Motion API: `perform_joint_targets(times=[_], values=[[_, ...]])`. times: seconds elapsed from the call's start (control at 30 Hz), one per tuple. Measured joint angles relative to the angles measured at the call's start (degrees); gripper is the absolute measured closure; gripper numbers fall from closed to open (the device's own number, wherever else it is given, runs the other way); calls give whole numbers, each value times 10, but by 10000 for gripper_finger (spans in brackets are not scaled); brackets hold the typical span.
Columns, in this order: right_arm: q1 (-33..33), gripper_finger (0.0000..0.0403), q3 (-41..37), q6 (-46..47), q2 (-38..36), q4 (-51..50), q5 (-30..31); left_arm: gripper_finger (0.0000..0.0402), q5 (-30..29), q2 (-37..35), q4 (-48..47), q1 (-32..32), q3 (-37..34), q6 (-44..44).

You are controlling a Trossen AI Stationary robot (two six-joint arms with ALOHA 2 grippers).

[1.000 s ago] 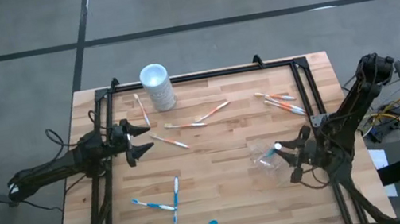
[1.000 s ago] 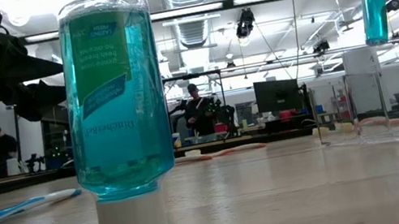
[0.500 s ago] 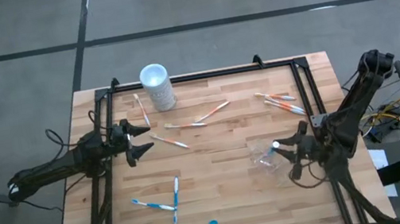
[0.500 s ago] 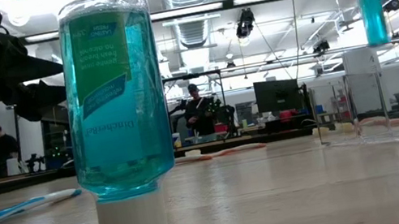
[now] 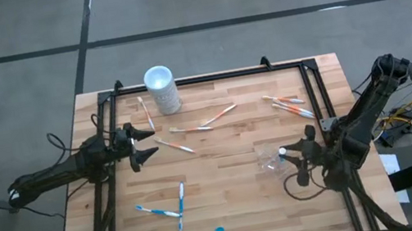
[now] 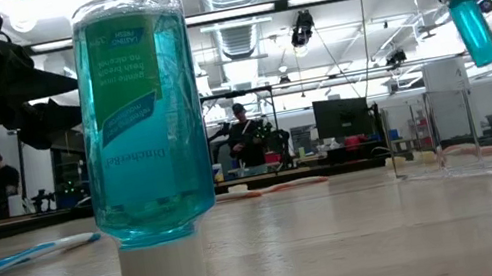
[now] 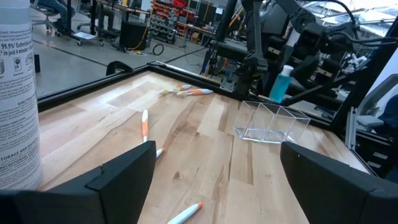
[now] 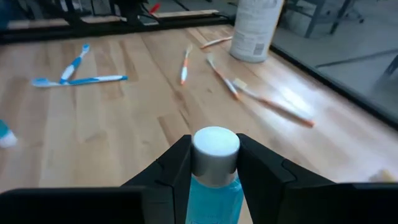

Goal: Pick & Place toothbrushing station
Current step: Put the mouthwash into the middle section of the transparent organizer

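Placement is the step in hand: the right hand (image 8: pixel 214 180) pinches a small blue bottle (image 8: pixel 213 186) by its neck under the round white cap, holding it above the clear plastic divided box (image 5: pixel 269 159) at the tabletop's (image 5: pixel 228 203) right side. Next, I judge, it must lower the bottle upright inside the thin see-through walls. Slim toothbrushes (image 5: pixel 163 209) lie scattered on the wood-grain planks. The left hand (image 5: pixel 134 146) waits spread, at the left edge.

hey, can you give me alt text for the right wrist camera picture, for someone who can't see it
The right gripper is shut on a small bottle of blue liquid with a white cap, held above a wooden table. Beyond it lie blue-and-white toothbrushes and orange-and-white toothbrushes, with a white container at the far edge.
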Motion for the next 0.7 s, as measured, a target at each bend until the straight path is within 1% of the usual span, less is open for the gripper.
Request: perform_joint_targets(times=[0.07,0.13,0.2,0.27,0.33,0.5,0.7], values=[[0,292,-16,19,16,31,1,53,0,0,0,0,0,0],[0,294,-32,19,35,77,13,53,0,0,0,0,0,0],[6,295,-47,1,54,131,40,52,0,0,0,0,0,0],[12,295,-57,-6,72,162,63,51,0,0,0,0,0,0],[14,295,-59,5,88,173,75,51,0,0,0,0,0,0],[15,295,-59,33,128,188,78,53,0,0,0,0,0,0],[18,294,-59,69,172,200,100,52,0,0,0,0,0,0]])
